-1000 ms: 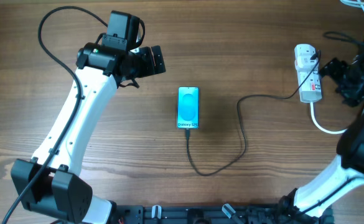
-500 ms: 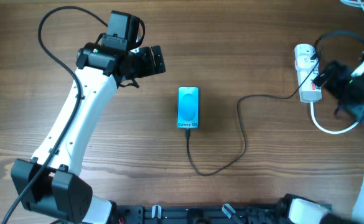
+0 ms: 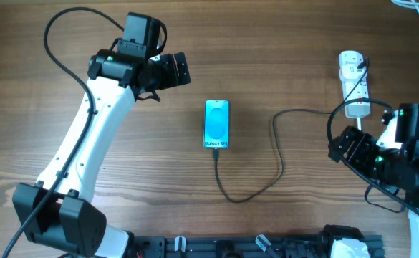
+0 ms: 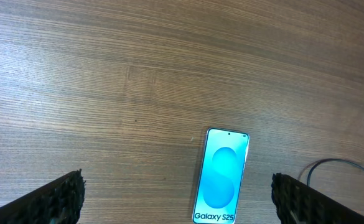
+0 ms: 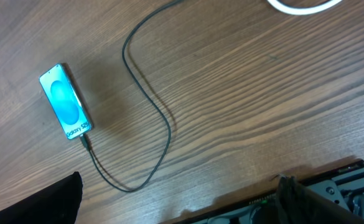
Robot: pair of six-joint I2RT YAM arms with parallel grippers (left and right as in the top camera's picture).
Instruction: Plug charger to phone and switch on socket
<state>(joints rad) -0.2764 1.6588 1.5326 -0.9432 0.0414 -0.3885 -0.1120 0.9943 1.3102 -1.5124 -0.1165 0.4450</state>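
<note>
1. Overhead: the right gripper (image 3: 343, 147), a second ago beside the socket (image 3: 354, 84) at 2 o'clock, is now withdrawn to 3 o'clock. The left gripper (image 3: 180, 69) at 11 o'clock is unmoved. The phone (image 3: 217, 124) lies at centre, met at its 6 o'clock edge by the charger (image 3: 277, 154).
2. Left wrist: the left fingers (image 4: 60, 196) are spread wide, nothing held; the phone is seen at 5 o'clock.
3. Right wrist: the right fingers (image 5: 57, 202) are spread wide, empty; the phone is seen at 9 o'clock.

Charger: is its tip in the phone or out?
In. The charger has its dark tip seated against the phone at the short edge by the Galaxy text. No gap shows in the overhead or right wrist views.
</note>
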